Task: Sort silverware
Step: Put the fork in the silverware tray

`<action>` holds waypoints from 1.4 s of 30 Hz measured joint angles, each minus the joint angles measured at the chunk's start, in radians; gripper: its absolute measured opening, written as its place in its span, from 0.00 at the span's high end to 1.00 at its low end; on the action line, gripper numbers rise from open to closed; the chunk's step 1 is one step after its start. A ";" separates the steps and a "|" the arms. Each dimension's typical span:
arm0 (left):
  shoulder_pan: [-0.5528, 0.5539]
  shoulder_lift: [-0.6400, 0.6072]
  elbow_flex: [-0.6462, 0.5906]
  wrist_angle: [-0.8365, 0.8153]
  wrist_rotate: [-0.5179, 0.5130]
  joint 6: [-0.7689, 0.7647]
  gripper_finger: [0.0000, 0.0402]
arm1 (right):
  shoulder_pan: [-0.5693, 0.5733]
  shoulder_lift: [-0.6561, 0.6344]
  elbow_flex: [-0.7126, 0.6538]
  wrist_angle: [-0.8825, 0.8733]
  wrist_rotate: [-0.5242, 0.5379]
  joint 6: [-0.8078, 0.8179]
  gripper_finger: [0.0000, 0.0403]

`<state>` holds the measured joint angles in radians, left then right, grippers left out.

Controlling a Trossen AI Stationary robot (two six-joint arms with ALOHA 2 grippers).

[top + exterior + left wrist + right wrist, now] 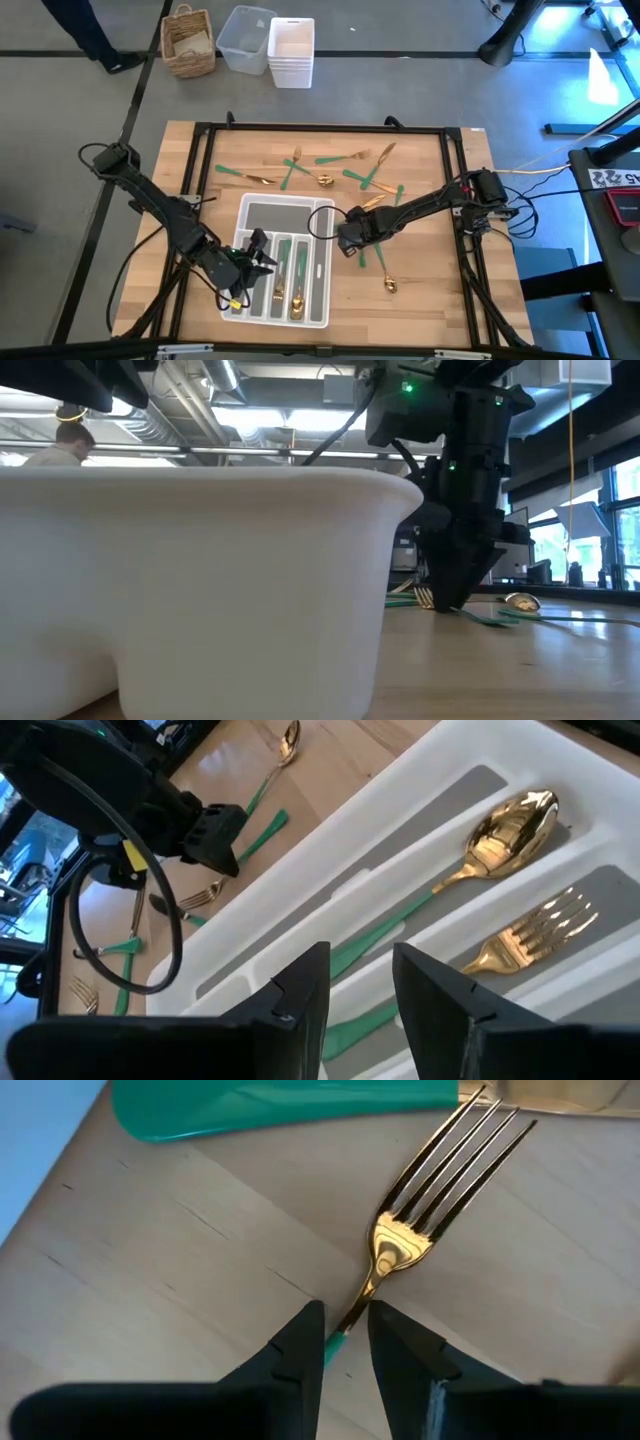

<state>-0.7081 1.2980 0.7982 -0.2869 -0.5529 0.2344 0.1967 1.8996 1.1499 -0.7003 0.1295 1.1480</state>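
Note:
Gold-headed silverware with green handles [365,178] lies scattered across the far half of the wooden table. A spoon [388,284] lies near the right front. In the white organizer tray [290,203] a spoon [510,825] and a fork [550,925] lie in separate slots. My left gripper [360,960] hovers open over the tray, with nothing between its fingers. Just right of the tray, my right gripper [346,1315] points straight down over a fork [440,1190] lying flat on the table. Its fingers stand narrowly apart on either side of the fork's neck, where gold meets green.
Another green handle [290,1105] lies just beyond the fork's tines. The tray's tall white wall [200,580] fills the low view's left. Black frame rails [320,128] ring the table. A wicker basket [188,42] and plastic bins [291,52] stand beyond the far edge.

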 joint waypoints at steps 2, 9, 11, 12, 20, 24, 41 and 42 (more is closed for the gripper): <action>0.000 0.000 0.000 -0.002 -0.001 0.000 0.73 | -0.001 0.000 -0.001 -0.001 -0.001 -0.009 0.83; -0.001 -0.005 0.000 -0.003 -0.013 -0.045 0.73 | -0.001 -0.003 -0.002 -0.004 -0.006 -0.062 0.97; -0.001 -0.022 0.000 -0.015 -0.013 -0.073 0.73 | -0.001 -0.003 0.001 -0.006 -0.008 -0.071 0.95; -0.001 -0.036 0.000 -0.027 -0.014 -0.089 0.73 | -0.001 -0.002 0.010 -0.016 -0.009 -0.085 0.96; 0.000 -0.184 0.000 -0.138 -0.060 -0.289 0.73 | -0.001 0.005 0.149 -0.061 -0.052 -0.292 0.99; 0.000 -0.276 0.000 -0.219 -0.069 -0.464 0.73 | -0.001 0.005 0.250 -0.151 -0.072 -0.380 0.99; 0.000 -0.455 0.000 -0.534 -0.081 -0.949 0.73 | -0.001 0.001 0.576 -0.106 -0.033 -0.999 1.00; 0.000 -0.455 0.000 -0.534 -0.083 -0.965 0.73 | -0.001 0.002 0.576 -0.075 -0.033 -1.064 1.00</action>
<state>-0.7078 0.8429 0.7982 -0.8208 -0.6359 -0.7307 0.1959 1.9017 1.7264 -0.7755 0.0964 0.0839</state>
